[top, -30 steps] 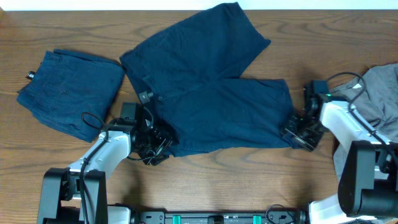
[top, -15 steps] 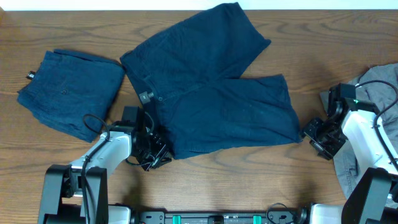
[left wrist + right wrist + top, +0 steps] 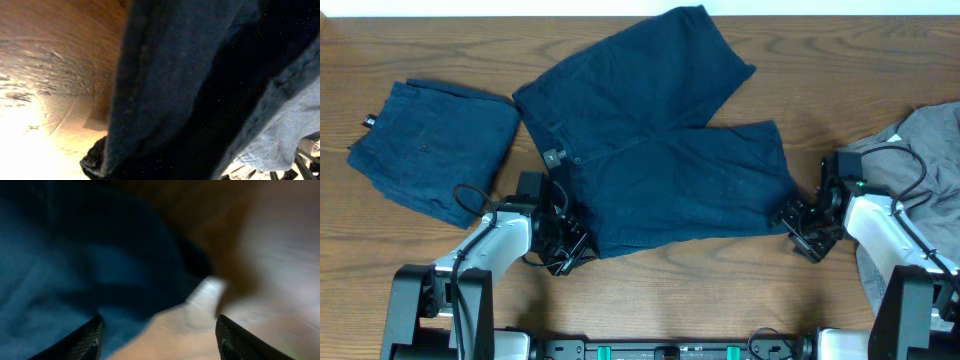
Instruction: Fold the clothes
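Dark navy shorts [image 3: 660, 150] lie spread flat across the middle of the table. My left gripper [image 3: 572, 240] is shut on their lower left edge. In the left wrist view the navy cloth [image 3: 190, 75] fills most of the frame and hides the jaws. My right gripper [image 3: 798, 222] stands open at the shorts' lower right hem corner. In the right wrist view its two fingers [image 3: 85, 340] are wide apart, with the navy hem [image 3: 75, 265] by the left finger and bare table between them. A folded navy piece [image 3: 430, 145] with a small black tag [image 3: 368, 123] lies at the far left.
A grey shirt [image 3: 925, 150] lies bunched at the right edge, partly under the right arm [image 3: 890, 225]. A black cable [image 3: 468, 192] loops off the left arm next to the folded piece. The wooden table [image 3: 720, 290] shows along the front.
My left gripper has closed on the shorts' lower left edge. My right gripper swung out to the right, came back to the hem corner, and stands slightly wider.
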Controlling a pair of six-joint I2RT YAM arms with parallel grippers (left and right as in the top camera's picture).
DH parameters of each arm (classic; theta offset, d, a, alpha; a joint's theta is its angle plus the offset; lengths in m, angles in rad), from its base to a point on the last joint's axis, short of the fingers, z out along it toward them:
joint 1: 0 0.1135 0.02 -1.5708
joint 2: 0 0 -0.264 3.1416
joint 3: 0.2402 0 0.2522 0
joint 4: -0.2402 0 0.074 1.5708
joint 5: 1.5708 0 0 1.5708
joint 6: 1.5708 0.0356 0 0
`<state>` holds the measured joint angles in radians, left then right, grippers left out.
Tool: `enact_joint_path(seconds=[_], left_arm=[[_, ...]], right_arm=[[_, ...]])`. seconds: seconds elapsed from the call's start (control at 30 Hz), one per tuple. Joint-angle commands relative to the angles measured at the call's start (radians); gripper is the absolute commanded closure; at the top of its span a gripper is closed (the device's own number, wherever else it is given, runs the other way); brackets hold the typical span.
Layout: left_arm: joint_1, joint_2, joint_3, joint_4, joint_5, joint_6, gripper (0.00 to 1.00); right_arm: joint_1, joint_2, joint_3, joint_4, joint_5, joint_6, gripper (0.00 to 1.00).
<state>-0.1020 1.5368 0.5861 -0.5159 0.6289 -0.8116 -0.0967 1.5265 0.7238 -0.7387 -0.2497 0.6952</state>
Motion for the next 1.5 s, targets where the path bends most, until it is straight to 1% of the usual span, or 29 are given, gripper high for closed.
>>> enact_joint_path(seconds=[0.0,0.2,0.23,0.3,0.33,0.37,0.4,0.43,0.47,0.5,0.6,0.7,0.83,0.97,1.13,1.23,1.3,1.4,1.47], left_arm=[[-0.006,0.038,-0.037,0.005,-0.136,0.006,0.94],[-0.006,0.038,-0.037,0.005,-0.137,0.006,0.94],[-0.006,0.038,-0.037,0.005,-0.137,0.006,0.94],[-0.006,0.038,-0.037,0.005,-0.137,0.007,0.94],[-0.006,0.038,-0.036,0.005,-0.136,0.011,0.94],[-0.006,0.038,-0.036,0.005,-0.136,0.015,0.94],[-0.006,0.038,-0.036,0.005,-0.136,0.018,0.94],[-0.006,0.037,-0.036,0.004,-0.135,0.023,0.94],[-0.006,0.036,-0.036,0.005,-0.131,0.032,0.94],[-0.006,0.034,-0.036,0.005,-0.125,0.045,0.94],[-0.012,-0.002,-0.034,-0.009,-0.117,0.108,0.94],[-0.039,-0.08,-0.034,-0.042,-0.117,0.154,0.94],[-0.123,-0.25,-0.034,-0.091,-0.118,0.192,0.94],[-0.239,-0.456,-0.032,-0.117,-0.138,0.206,0.94],[-0.332,-0.692,-0.017,-0.119,-0.156,0.206,0.94],[-0.348,-0.829,0.005,-0.119,-0.175,0.19,0.94],[-0.347,-0.903,0.014,-0.113,-0.183,0.143,0.94],[-0.348,-1.01,0.018,-0.099,-0.235,0.042,0.94],[-0.348,-1.051,0.018,-0.097,-0.285,0.012,0.94]], right_arm=[[0.022,-0.008,-0.021,0.049,-0.054,0.061,0.3],[0.05,-0.008,-0.026,0.104,-0.017,0.117,0.32],[0.053,-0.008,-0.026,0.108,0.005,0.13,0.35],[0.056,-0.008,-0.026,0.122,0.026,0.135,0.43],[0.058,-0.008,-0.026,0.126,0.034,0.135,0.5],[0.059,-0.008,-0.026,0.129,0.045,0.135,0.61],[0.059,-0.008,-0.026,0.13,0.056,0.135,0.75],[0.059,-0.008,-0.026,0.134,0.071,0.134,0.92],[0.059,-0.008,-0.026,0.14,0.082,0.134,0.99],[0.059,-0.008,-0.026,0.153,0.087,0.125,0.99],[0.058,-0.012,-0.019,0.194,0.086,0.037,0.99],[0.048,-0.047,0.01,0.175,0.093,-0.042,0.99],[0.004,-0.154,0.058,0.12,0.097,-0.075,0.99],[-0.072,-0.318,0.123,0.03,0.096,-0.131,0.99],[-0.157,-0.485,0.213,-0.116,0.097,-0.257,0.99],[-0.205,-0.55,0.265,-0.17,0.096,-0.335,0.99],[-0.226,-0.571,0.299,-0.203,0.097,-0.374,0.99],[-0.234,-0.579,0.36,-0.248,0.096,-0.436,0.99],[-0.233,-0.572,0.391,-0.256,0.096,-0.46,0.99]])
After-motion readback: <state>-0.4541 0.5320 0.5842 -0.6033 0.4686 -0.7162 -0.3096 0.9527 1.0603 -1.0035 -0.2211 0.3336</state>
